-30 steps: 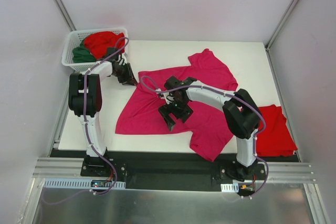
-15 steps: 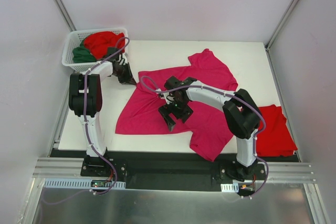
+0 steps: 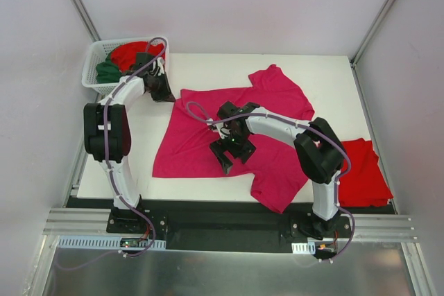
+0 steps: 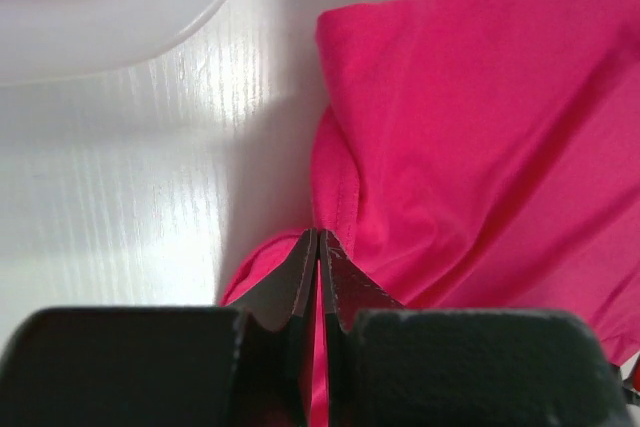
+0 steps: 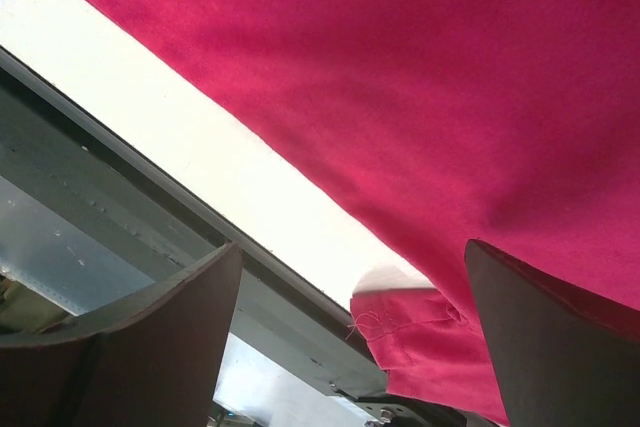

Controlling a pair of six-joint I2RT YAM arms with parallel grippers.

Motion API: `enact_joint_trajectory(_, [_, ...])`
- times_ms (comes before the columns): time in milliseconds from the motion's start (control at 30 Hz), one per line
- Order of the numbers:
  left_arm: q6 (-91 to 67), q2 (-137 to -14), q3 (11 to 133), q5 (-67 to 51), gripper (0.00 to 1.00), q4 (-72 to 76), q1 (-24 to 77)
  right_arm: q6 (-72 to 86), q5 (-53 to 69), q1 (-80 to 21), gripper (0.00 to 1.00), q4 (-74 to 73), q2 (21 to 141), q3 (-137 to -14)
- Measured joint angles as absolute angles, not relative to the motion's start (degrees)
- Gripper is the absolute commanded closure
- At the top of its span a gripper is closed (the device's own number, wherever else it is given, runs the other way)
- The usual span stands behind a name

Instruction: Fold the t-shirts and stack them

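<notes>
my left gripper was clamped on a thin corner of the magenta t-shirt, spread across mid-frame on the table, while my right gripper gaped over its front edge; so slim a bite could slip free under a pull.

Both arms share one build: white tubular links joined by bulky, rounded black joint housings. The left arm and the right arm each carry a thin purple-grey cable that runs loosely along the links and bows out in slack loops. Each arm stands on a flat black base. The left gripper has dark fingers that taper to thin edges from blocky matt-black mounts. The right gripper has broad, flat fingers with straight edges, dark and perhaps brownish, though the close view is dim.
</notes>
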State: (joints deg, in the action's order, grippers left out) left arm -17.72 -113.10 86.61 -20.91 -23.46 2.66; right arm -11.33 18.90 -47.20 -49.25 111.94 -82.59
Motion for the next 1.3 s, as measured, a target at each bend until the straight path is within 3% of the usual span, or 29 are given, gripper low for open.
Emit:
enact_joint_trajectory(200, [-17.08, -109.38, 88.66, -19.16, 1.00, -23.55, 2.66, -11.44, 18.92, -47.35, 0.04, -49.54, 112.03, -82.59])
enact_joint_trajectory(333, [-16.84, -108.81, 89.89, -18.81, 0.87, -23.68, 2.66, -11.44, 19.03, -47.46, 0.04, -49.58, 112.22, -82.61])
enact_joint_trajectory(433, [-16.51, -108.79, 89.89, -18.70, 0.47, -24.75, 2.66, -11.46, 19.31, -47.51, 0.04, -49.78, 112.27, -82.59])
enact_joint_trajectory(467, [-16.36, -108.79, 89.89, -18.55, 0.01, -25.04, 2.66, -11.46, 19.38, -47.53, 0.04, -49.80, 112.27, -82.59])
enact_joint_trajectory(933, [-15.94, -109.93, 94.59, -17.54, 0.00, -27.35, 2.66, -11.46, 20.16, -48.05, 0.04, -49.91, 112.51, -81.43])
enact_joint_trajectory(1300, [-15.53, -123.76, 105.16, -17.37, 0.01, -29.12, 5.78, -11.03, 18.35, -48.69, 0.04, -50.11, 110.00, -79.50])
